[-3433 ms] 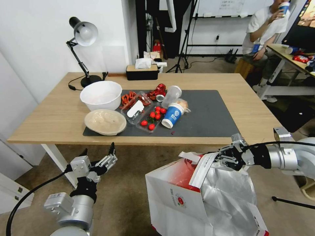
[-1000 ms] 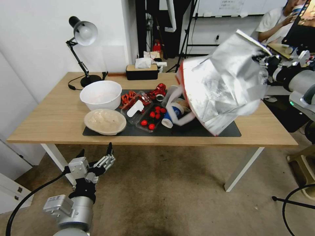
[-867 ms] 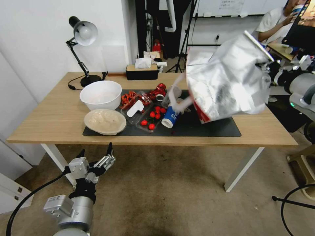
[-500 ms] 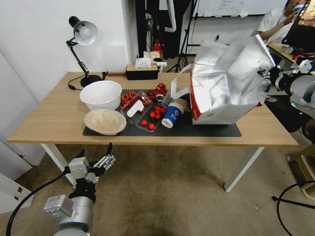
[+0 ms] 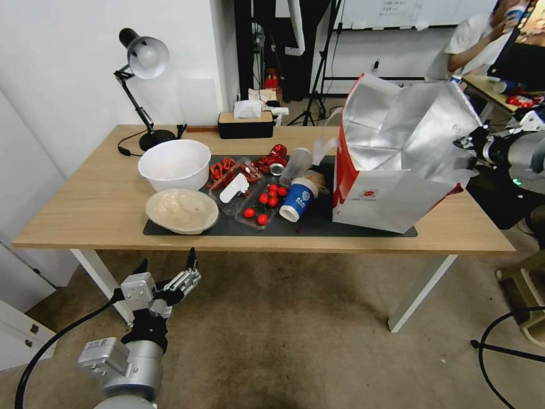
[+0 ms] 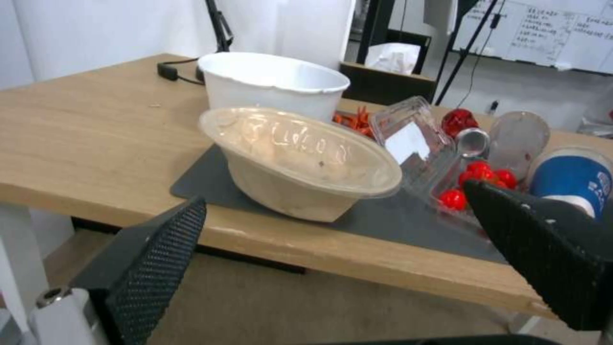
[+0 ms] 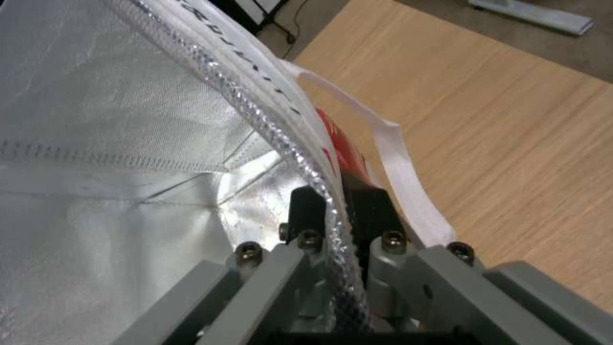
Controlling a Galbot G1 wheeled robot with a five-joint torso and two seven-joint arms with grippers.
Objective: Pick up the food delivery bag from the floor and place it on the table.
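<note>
The food delivery bag [image 5: 392, 193], white with red edges and a silver foil lining, stands with its mouth open on the right part of the table [image 5: 96, 199], its base on the dark mat [image 5: 363, 204]. My right gripper [image 5: 462, 143] is at the bag's right side, shut on the top rim. In the right wrist view the black fingers [image 7: 370, 206] pinch the folded rim of the bag [image 7: 128, 143], and a white strap hangs over the table [image 7: 511, 120]. My left gripper [image 5: 170, 272] is open at about table height, pointing forward, in front of the table's edge [image 6: 96, 177].
A blue-and-white paper cup [image 5: 298, 199] lies just left of the bag, beside cherry tomatoes [image 5: 264, 204] in a clear tray. Two bowls [image 5: 176, 165] sit at the mat's left end. A desk lamp [image 5: 145, 57] and tissue box [image 5: 246, 125] stand at the back. A person sits at the far right.
The bag came up off the floor and swung over the table, tilted in the air. It has now come down upright onto the mat with my right gripper. The left arm stayed still.
</note>
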